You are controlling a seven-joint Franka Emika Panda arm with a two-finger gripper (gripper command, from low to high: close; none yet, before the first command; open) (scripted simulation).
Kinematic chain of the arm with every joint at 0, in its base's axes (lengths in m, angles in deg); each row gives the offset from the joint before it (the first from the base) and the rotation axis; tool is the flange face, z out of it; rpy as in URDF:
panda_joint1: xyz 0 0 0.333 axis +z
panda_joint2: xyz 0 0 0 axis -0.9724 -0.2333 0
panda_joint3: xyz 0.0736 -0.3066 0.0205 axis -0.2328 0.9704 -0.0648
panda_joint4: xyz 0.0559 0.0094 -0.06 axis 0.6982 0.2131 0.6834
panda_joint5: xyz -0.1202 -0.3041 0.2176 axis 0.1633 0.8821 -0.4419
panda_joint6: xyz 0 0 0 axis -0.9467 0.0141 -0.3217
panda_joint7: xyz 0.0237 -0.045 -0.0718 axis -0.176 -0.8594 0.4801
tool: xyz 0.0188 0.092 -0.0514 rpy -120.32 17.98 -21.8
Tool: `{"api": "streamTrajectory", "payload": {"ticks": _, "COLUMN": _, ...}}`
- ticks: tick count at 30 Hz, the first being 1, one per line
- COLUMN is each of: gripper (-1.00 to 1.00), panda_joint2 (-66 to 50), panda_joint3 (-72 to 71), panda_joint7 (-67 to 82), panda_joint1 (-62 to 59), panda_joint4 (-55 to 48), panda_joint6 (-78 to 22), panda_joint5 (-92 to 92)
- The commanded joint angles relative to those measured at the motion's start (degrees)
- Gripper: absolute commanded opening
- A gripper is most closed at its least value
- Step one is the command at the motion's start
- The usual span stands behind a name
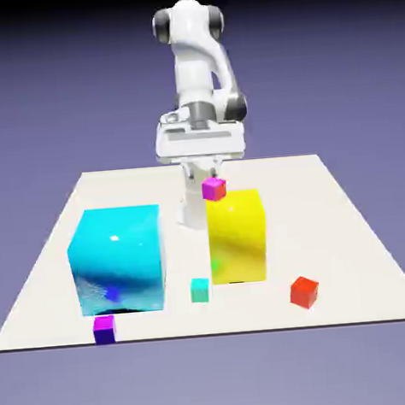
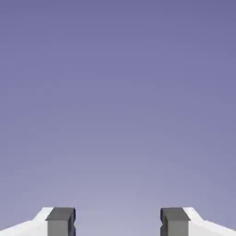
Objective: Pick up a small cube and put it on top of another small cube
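White table [image 1: 342,195], blue-violet backdrop. Big cyan block [image 1: 118,260] toward the camera from the pincer and off to the exterior view's left. Tall yellow block [image 1: 238,236] just in front of the pincer, slightly to the exterior view's right. Tiny magenta-pink cube [image 1: 213,188] right below and in front of the pincer, at the yellow block's upper back corner; cannot tell if resting on the block or on the table behind it. Teal small cube [image 1: 200,289] on the table between the two big blocks, nearer the camera. Dark purple small cube [image 1: 104,328] at the near edge, in front of the cyan block, far from the pincer. Tiny red cube [image 1: 305,291] alone on the table, well apart from the pincer, past the yellow block to the exterior view's right; yellow block between it and the pincer.

Pincer [image 2: 117,221] spread wide in hand view: two grey fingertips [image 2: 60,220] far apart, only backdrop between them. Holding nothing, touching nothing. In exterior view, pincer [image 1: 205,170] hangs under the white hand, fingers mostly hidden there.
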Motion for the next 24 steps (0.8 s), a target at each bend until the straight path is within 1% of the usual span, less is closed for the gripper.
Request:
{"api": "streamTrajectory", "payload": {"ticks": 1, "gripper": 0.00, "panda_joint2": -1.83, "panda_joint3": -1.68, "panda_joint7": 0.64, "panda_joint1": -0.10, "panda_joint4": -0.98, "panda_joint6": -1.93, "panda_joint5": 2.49}}
{"api": "streamTrajectory", "payload": {"ticks": 15, "gripper": 0.00, "panda_joint2": -27.37, "panda_joint3": -25.24, "panda_joint7": 9.65, "panda_joint1": -1.42, "panda_joint4": -14.74, "panda_joint6": -28.88, "panda_joint5": 37.38}}
{"api": "streamTrajectory", "payload": {"ticks": 24, "gripper": 0.00, "panda_joint2": -45.37, "panda_joint3": -38.86, "panda_joint7": 17.44, "panda_joint1": -5.56, "panda_joint4": -21.44, "panda_joint6": -45.19, "panda_joint5": 59.80}}
